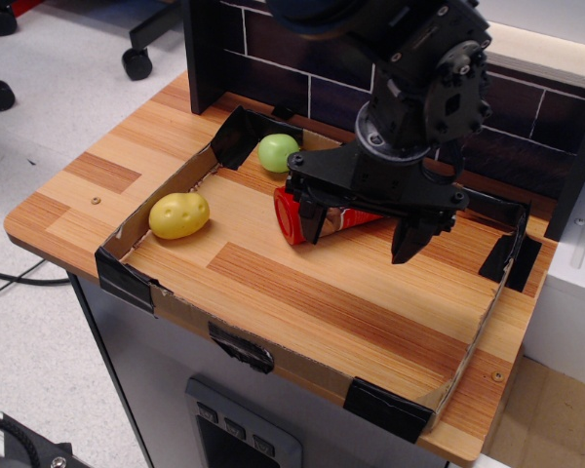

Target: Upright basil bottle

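The basil bottle (349, 218) lies on its side on the wooden board, with its wide red cap (287, 216) pointing left toward the yellow potato. Its red-labelled body runs to the right and is partly hidden by my gripper. My gripper (361, 232) hangs low over the bottle, with its black fingers spread wide. The left fingertip (310, 226) is in front of the bottle just behind the cap. The right fingertip (408, 244) is over bare wood in front of the bottle's far part. The jaws are open and hold nothing.
A yellow potato (178, 214) lies at the left and a green round fruit (278, 152) at the back. A low cardboard wall (180, 310) with black tape rings the board. A dark brick-pattern backboard (302, 88) stands behind and a white box (577, 283) at the right.
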`<state>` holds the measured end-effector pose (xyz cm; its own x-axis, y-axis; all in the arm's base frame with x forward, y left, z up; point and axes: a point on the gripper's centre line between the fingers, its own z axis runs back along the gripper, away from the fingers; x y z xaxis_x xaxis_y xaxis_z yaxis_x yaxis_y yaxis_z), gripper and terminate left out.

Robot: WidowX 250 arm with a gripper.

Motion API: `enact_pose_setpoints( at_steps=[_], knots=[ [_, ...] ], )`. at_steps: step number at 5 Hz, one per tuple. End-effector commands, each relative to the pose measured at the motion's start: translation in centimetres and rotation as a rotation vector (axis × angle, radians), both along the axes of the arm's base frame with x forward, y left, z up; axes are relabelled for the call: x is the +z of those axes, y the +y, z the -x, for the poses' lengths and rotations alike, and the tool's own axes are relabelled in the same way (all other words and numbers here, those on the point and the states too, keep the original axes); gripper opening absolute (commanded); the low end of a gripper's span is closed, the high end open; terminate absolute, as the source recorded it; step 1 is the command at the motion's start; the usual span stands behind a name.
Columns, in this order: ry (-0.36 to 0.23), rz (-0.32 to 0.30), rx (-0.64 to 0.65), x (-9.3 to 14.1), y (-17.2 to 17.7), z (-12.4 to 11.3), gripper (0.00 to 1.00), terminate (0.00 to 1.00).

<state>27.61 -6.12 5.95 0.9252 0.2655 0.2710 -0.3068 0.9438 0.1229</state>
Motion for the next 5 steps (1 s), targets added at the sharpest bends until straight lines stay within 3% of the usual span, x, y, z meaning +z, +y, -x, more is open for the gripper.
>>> enact_pose_setpoints(
  at_steps=[1, 2, 3, 4, 5],
  knots=[
    [0.0, 0.0, 0.0, 0.0, 0.0, 0.0, 1.0, 0.0],
    [0.06, -0.06, -0.252, 0.8, 1.1, -0.3, 1.0, 0.0],
    [0.104, -0.075, -0.503, 1.4, 2.5, -0.8, 1.0, 0.0],
    [0.151, -0.037, -0.752, 1.7, 4.3, -1.9, 1.0, 0.0],
    [0.154, -0.026, -0.89, 2.0, 5.6, -2.6, 1.0, 0.0]
  ],
)
